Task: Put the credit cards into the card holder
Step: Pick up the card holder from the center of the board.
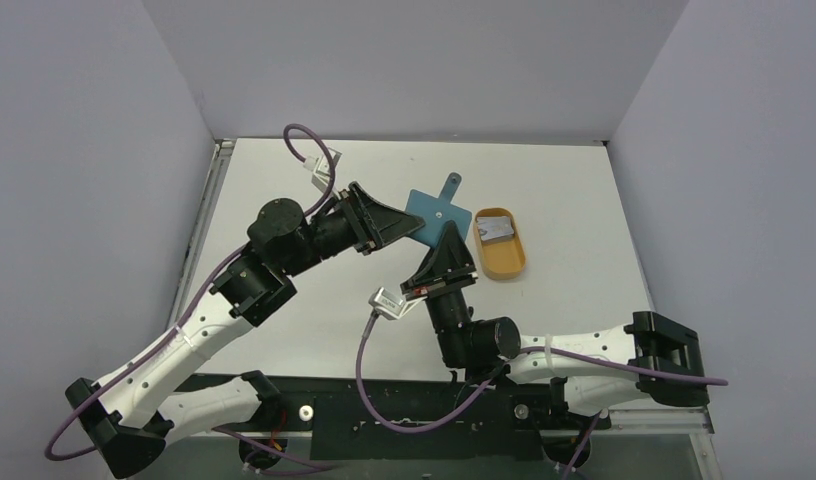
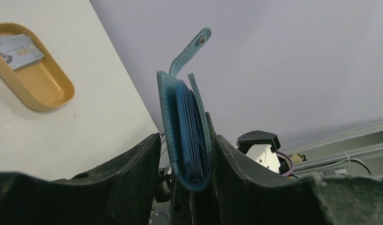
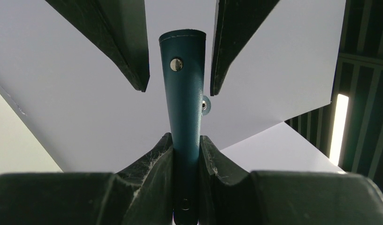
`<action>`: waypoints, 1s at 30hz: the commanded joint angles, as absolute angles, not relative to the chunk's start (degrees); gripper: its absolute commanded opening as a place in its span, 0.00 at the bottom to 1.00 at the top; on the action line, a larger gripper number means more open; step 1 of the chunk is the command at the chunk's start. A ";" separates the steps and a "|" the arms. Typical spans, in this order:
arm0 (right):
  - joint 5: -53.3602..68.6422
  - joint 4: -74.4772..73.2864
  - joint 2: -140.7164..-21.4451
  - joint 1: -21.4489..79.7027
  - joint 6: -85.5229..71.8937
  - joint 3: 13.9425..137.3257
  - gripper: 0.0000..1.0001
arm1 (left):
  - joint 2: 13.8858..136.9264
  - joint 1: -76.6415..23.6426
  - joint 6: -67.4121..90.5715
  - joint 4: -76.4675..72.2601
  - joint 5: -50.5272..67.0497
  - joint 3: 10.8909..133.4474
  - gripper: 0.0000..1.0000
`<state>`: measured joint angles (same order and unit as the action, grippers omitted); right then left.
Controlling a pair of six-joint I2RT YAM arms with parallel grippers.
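Note:
The teal-blue card holder (image 1: 436,208) is held up off the table between both arms, its snap tab (image 1: 450,183) pointing to the back. My left gripper (image 1: 416,228) is closing on its left edge. In the left wrist view (image 2: 185,137) the holder (image 2: 184,105) stands between the fingers, slightly fanned, with blue sleeves showing. My right gripper (image 1: 451,242) is shut on its near edge; it also shows in the right wrist view (image 3: 185,138), clamping the holder (image 3: 182,93). A grey-silver credit card (image 1: 495,230) lies in the orange tray, also seen in the left wrist view (image 2: 18,50).
The orange oval tray (image 1: 504,270) sits on the white table just right of the holder, and shows in the left wrist view (image 2: 44,86). Grey walls enclose the table on the left, back and right. The left gripper's fingers (image 3: 128,42) flank the holder in the right wrist view.

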<state>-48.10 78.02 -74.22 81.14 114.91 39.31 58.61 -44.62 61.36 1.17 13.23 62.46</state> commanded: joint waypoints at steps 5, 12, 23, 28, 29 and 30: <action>-46.86 82.12 -74.36 81.43 115.14 41.92 0.00 | 58.72 -45.18 64.27 3.22 12.21 64.77 0.34; -47.43 81.93 -75.01 82.17 115.14 42.17 0.00 | 58.74 -45.07 64.07 -1.14 12.63 63.48 0.00; -62.44 39.62 -68.18 90.79 83.05 46.86 1.00 | 53.20 -26.64 63.50 -0.15 15.16 59.65 0.00; -41.01 -19.87 -60.90 77.28 18.61 69.25 1.00 | 50.69 -24.23 52.05 7.28 19.52 61.52 0.00; -31.03 -21.31 -58.91 71.02 11.23 70.49 1.00 | 50.20 -24.08 50.62 7.36 21.83 61.28 0.00; -23.47 -21.22 -56.96 65.76 6.38 71.03 1.00 | 49.53 -23.81 49.68 6.80 24.05 60.75 0.00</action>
<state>-49.15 7.86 -67.33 84.07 53.45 61.49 52.38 -24.25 58.08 7.42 15.38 58.54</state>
